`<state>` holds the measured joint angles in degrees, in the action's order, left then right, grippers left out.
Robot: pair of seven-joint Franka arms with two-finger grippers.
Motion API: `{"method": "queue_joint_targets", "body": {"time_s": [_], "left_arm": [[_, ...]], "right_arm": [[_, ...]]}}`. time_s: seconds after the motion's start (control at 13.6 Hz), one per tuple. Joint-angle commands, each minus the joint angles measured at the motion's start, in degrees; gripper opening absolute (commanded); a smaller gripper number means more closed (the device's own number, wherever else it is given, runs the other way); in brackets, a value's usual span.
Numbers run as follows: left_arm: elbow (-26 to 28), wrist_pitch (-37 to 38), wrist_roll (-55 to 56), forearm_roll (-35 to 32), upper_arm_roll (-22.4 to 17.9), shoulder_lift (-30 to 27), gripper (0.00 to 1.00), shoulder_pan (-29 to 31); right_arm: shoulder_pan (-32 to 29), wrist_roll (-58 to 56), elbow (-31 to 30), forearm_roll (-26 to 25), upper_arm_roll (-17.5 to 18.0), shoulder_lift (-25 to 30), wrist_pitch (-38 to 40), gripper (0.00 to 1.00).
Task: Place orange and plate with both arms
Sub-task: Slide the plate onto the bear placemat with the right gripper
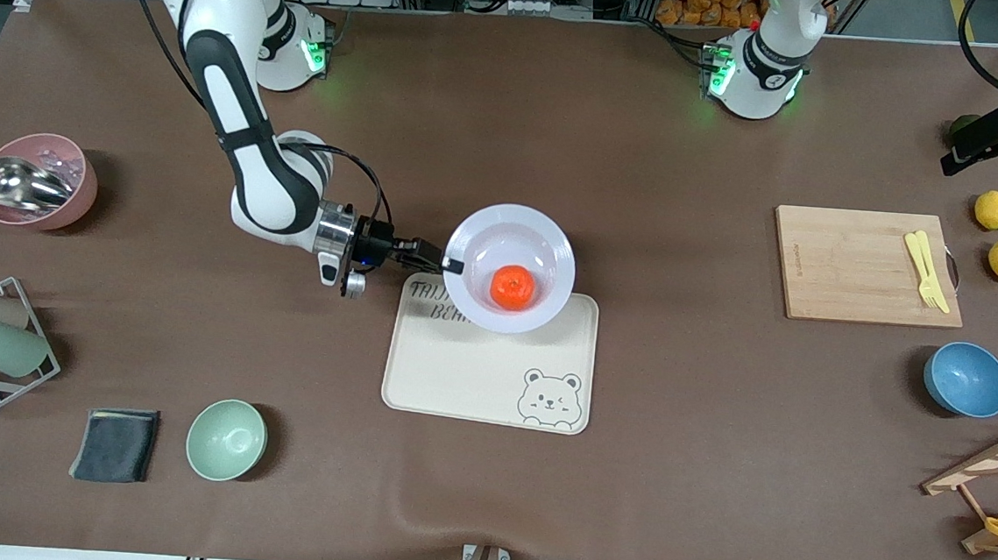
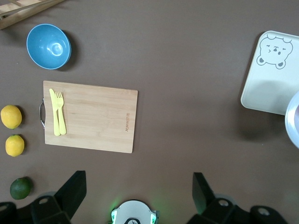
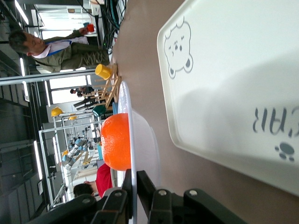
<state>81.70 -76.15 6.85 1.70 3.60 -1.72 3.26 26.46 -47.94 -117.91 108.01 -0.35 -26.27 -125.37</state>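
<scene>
Overhead, right gripper [image 1: 446,264] clamped on plate [image 1: 477,242] rim; orange [image 1: 512,287] inside; tray [image 1: 475,375] beneath; left gripper [image 2: 139,196] open.

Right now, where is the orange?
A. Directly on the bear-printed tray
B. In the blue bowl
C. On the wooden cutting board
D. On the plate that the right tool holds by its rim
D: the orange sits on the plate, whose rim is pinched by the shut right tool, and the right wrist view shows the plate lifted above the tray.
</scene>
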Motion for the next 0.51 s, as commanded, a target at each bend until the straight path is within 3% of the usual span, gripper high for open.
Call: {"method": "queue_joint_targets", "body": {"time_s": [0.0, 0.44], "left_arm": [[0.30, 0.12, -0.87, 0.49, -0.17, -0.38, 1.00, 0.07], [0.47, 0.03, -0.78, 0.41, 0.00, 0.32, 1.00, -0.01]], "right_arm": [[-0.71, 1.10, 7.24, 1.41, 0.62, -5.89, -1.45, 0.00], [-1.24, 2.06, 15.43, 0.63, 0.62, -10.99, -9.61, 0.00]]}}
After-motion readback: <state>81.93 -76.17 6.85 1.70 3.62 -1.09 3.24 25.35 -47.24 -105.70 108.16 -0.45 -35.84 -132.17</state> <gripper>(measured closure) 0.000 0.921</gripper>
